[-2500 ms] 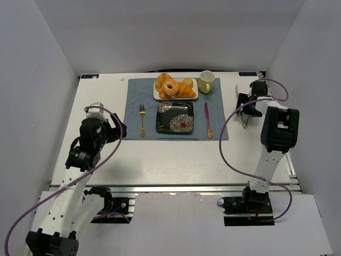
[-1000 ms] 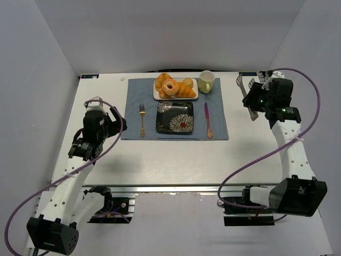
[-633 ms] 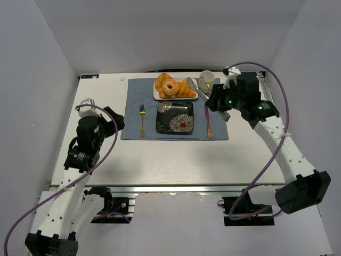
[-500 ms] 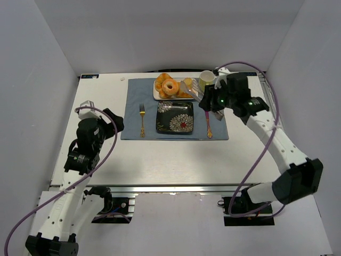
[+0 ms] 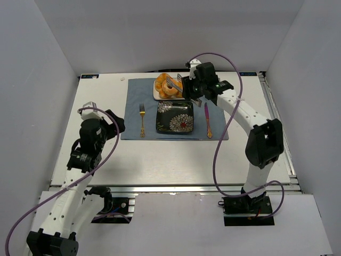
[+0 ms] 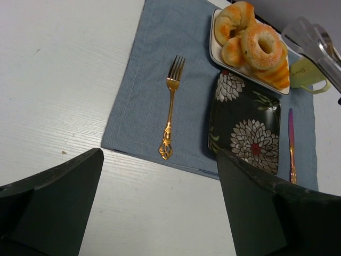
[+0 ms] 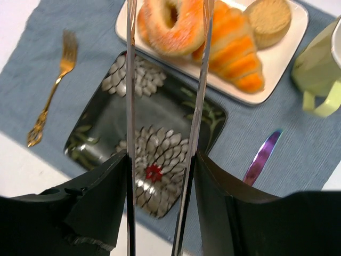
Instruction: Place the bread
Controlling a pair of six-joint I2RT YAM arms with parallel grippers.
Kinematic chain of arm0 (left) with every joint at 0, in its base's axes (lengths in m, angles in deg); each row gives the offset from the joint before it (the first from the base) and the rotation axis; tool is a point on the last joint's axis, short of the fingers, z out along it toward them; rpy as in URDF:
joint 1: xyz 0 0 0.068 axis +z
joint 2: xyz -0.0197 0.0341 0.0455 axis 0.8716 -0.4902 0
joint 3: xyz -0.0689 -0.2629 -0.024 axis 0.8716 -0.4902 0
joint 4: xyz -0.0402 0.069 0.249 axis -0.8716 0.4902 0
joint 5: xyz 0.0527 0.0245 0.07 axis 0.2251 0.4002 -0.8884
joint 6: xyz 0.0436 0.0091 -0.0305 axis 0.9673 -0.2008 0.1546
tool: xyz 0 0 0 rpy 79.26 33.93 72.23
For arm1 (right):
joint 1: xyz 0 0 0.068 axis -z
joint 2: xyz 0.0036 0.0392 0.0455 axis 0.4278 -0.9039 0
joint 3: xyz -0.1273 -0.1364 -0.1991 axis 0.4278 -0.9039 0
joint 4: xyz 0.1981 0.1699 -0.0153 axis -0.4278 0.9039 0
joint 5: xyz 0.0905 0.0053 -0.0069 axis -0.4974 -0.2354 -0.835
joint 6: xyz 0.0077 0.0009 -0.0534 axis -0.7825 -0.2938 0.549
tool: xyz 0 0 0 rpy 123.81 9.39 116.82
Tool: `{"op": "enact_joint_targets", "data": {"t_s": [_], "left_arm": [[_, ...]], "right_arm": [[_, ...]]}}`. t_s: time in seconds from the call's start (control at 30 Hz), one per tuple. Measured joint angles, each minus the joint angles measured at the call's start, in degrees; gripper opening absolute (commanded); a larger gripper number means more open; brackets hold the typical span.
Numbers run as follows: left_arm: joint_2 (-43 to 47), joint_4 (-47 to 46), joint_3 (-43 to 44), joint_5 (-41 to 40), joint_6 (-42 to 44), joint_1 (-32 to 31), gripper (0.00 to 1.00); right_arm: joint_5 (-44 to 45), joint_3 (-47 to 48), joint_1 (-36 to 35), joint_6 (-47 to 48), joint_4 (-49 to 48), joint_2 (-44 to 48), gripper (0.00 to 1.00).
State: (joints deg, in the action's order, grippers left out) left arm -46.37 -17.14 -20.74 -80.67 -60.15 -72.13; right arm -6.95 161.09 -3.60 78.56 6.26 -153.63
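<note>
Right wrist view: the right gripper is clamped on a pair of tongs. The two blades run out ahead of the jaws and line up on either side of the sugared doughnut on the white plate. The step likely goes best by lowering until the blades flank the doughnut's middle, then squeezing gently to avoid crushing it. From there, lift straight up and draw back to the floral plate beneath the jaws. The left gripper stands wide open and holds nothing.
</note>
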Motion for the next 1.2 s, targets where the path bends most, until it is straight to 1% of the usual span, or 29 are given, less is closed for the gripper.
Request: {"op": "enact_joint_targets", "data": {"t_s": [0.23, 0.5, 0.53, 0.63, 0.67, 0.73, 0.83, 0.87, 0.93, 0.97, 1.0, 1.03, 1.07, 1.13, 1.2], "left_arm": [[-3.7, -2.1, -1.9, 0.1, 0.3, 0.0, 0.98], [-3.8, -2.5, -2.3, 0.0, 0.9, 0.0, 0.98], [-3.8, -2.5, -2.3, 0.0, 0.9, 0.0, 0.98], [-3.8, -2.6, -2.3, 0.0, 1.0, 0.0, 0.98], [-3.8, -2.7, -2.3, 0.0, 1.0, 0.0, 0.98], [-3.8, -2.9, -2.3, 0.0, 1.1, 0.0, 0.98], [-3.8, -2.9, -2.3, 0.0, 1.1, -0.1, 0.98], [-3.8, -2.9, -2.3, 0.0, 1.1, 0.0, 0.98], [-3.8, -2.9, -2.3, 0.0, 1.1, 0.0, 0.98], [-3.8, -2.9, -2.3, -0.1, 1.1, 0.0, 0.98], [-3.8, -2.9, -2.3, -0.1, 1.1, 0.0, 0.98], [-3.8, -2.9, -2.3, -0.2, 1.1, 0.0, 0.98], [-3.8, -2.9, -2.3, -0.2, 1.1, 0.0, 0.98], [-3.8, -2.9, -2.3, -0.2, 1.1, 0.0, 0.98], [-3.8, -2.9, -2.3, -0.2, 1.1, 0.0, 0.98]], "right_arm": [[3.1, 7.0, 0.0, 1.5, -0.2, -7.5, 0.56], [4.3, 7.4, 0.0, 2.0, 0.0, -11.2, 0.54], [4.3, 7.4, 0.0, 2.3, 0.1, -11.3, 0.52], [4.3, 7.4, 0.0, 3.1, -0.1, -11.3, 0.40], [4.3, 7.4, 0.0, 3.3, -0.1, -11.3, 0.39], [4.1, 7.4, 0.0, 3.3, 0.1, -11.3, 0.39], [4.1, 7.4, 0.0, 3.3, 0.1, -11.3, 0.45], [4.1, 7.4, 0.0, 3.3, 0.2, -11.3, 0.45], [4.1, 7.4, 0.0, 3.4, 0.2, -11.3, 0.38], [4.1, 7.4, 0.0, 3.4, 0.3, -11.3, 0.30], [4.1, 7.4, 0.0, 3.6, 0.3, -11.3, 0.27], [4.1, 7.4, 0.0, 3.7, 0.4, -11.3, 0.20], [4.1, 7.4, 0.0, 3.5, 0.5, -11.3, 0.14], [4.1, 7.3, 0.0, 3.4, 0.5, -11.3, 0.10], [4.1, 7.3, 0.0, 3.4, 0.4, -11.3, 0.10]]}}
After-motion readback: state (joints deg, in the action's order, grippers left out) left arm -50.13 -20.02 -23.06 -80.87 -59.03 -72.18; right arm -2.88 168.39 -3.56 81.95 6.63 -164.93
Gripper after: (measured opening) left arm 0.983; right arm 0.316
